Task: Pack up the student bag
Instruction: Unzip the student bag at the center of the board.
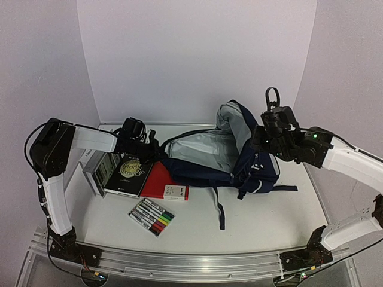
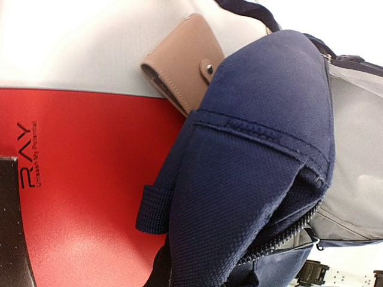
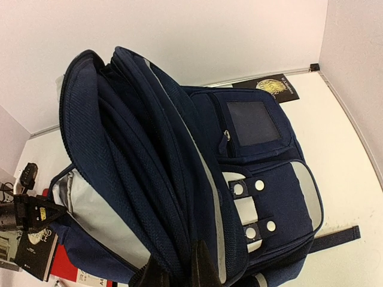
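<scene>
The student bag, a navy backpack with grey lining, lies in the middle of the table with its main compartment gaping to the left. My right gripper is shut on the bunched flap layers on its right side; in the right wrist view its dark fingertips pinch the navy fabric. My left gripper is at the bag's left rim. In the left wrist view the navy fabric fills the jaw area and hides the fingers, which seem closed on the rim.
A black book with a gold emblem, a red book, a small white box and a marker pack lie left of the bag. A tan wallet lies by the bag's rim. Another black book lies beyond the bag.
</scene>
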Available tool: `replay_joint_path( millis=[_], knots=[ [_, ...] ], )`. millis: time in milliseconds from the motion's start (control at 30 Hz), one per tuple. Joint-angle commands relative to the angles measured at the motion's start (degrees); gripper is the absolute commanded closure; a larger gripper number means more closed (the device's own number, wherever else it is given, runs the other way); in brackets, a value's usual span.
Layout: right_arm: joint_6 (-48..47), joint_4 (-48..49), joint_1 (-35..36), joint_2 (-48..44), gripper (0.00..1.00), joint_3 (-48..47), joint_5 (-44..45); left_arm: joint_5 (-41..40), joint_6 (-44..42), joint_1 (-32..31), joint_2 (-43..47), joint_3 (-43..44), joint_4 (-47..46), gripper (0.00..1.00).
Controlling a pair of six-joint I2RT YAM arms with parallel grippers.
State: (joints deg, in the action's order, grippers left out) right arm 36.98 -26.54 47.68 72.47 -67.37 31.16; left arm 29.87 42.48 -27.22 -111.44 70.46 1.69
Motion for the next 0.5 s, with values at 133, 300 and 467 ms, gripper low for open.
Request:
replay_joint_path(
  millis=[133, 300, 467],
  knots=[
    [1.98, 4.51, -1.77, 3.83, 1.00, 2.60, 4.90, -2.48, -5.62, 0.50, -3.18, 7.30, 2.07, 1.00],
    [4.09, 8.58, -1.74, 9.34, 1.00, 5.52, 1.70, -2.71, -7.65, -2.18, -3.81, 11.21, 4.76, 0.92],
    [4.65, 10.30, -1.74, 11.97, 1.00, 6.78, 0.85, -5.48, -11.73, -2.13, 2.31, 12.32, 10.98, 0.57]
  ],
)
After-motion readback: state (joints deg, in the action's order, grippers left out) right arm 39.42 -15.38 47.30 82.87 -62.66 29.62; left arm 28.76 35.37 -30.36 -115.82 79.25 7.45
